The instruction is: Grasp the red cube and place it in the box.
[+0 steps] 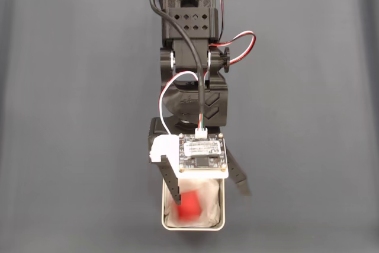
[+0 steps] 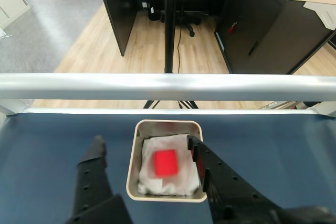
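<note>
Surface: flat table top [image 1: 71, 117] with a dark grey-blue matte covering, seen in the fixed view and the wrist view.
Far edge: a pale metal rail [image 2: 168, 86] runs across the table's edge in the wrist view.
Item on surface: the box [image 1: 223, 205], resting directly on the covering.
Box position, fixed view: 6 o'clock from frame centre, near the bottom edge.
Box position, wrist view: 6 o'clock, just below centre.

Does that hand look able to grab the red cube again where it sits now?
Probably yes. The red cube lies uncovered on the cloth lining inside the box, and the hand hangs open right above it. The box walls may crowd the fingers, though.
</note>
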